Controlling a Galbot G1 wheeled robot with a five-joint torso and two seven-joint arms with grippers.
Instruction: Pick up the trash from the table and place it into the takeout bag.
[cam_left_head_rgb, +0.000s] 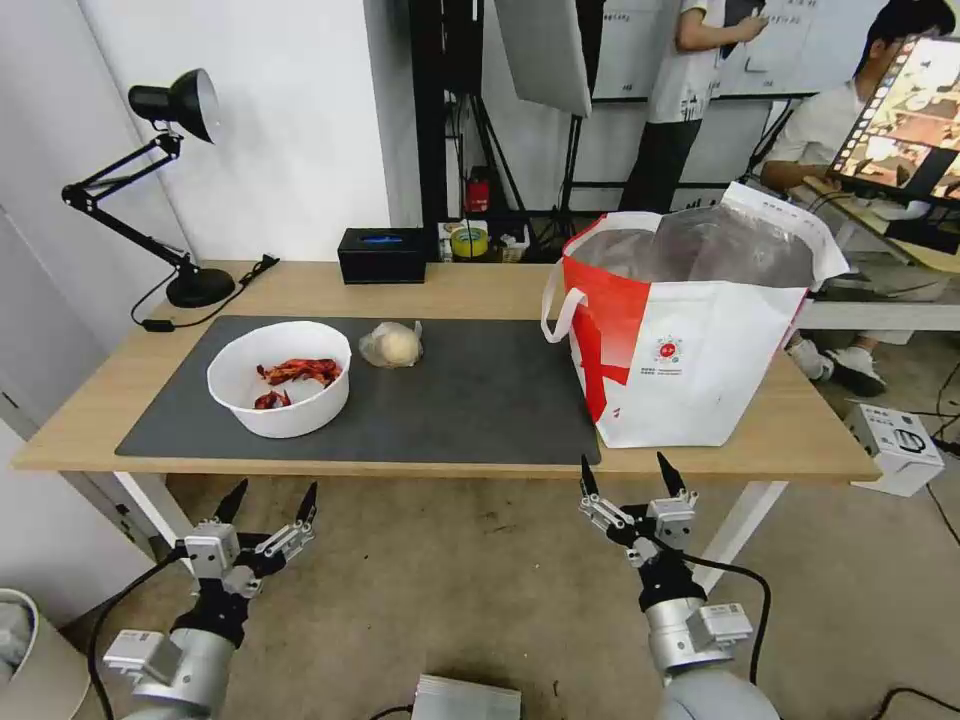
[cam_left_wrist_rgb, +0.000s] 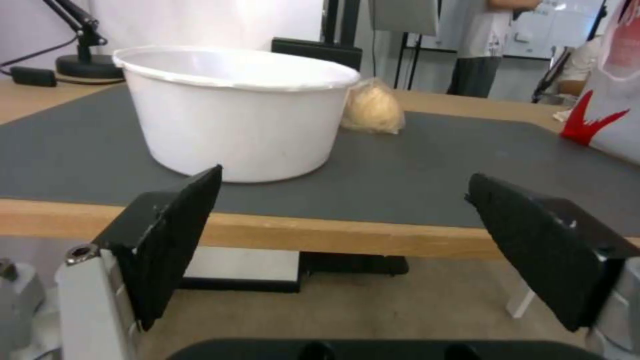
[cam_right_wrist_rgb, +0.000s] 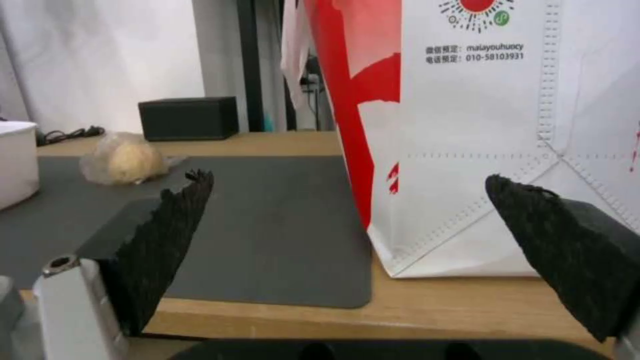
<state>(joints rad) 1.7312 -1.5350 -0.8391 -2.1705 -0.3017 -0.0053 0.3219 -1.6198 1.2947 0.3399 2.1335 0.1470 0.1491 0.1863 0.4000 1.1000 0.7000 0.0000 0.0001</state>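
Trash is left on the worktop (cam_left_head_rgb: 480, 290): a bowl (cam_left_head_rgb: 280, 380) at centre left and a bagged lump (cam_left_head_rgb: 391, 344) beside it. Neither is in the tote (cam_left_head_rgb: 690, 340) at right. Left gripper (cam_left_head_rgb: 270, 500) and right gripper (cam_left_head_rgb: 628, 475) wait low, jaws spread apart, holding nothing.

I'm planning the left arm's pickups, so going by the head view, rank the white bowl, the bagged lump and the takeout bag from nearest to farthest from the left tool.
From the left tool, open below the table edge:
1. White bowl, on the mat just ahead.
2. Bagged lump, farther back on the mat.
3. Takeout bag, at the table's right end.
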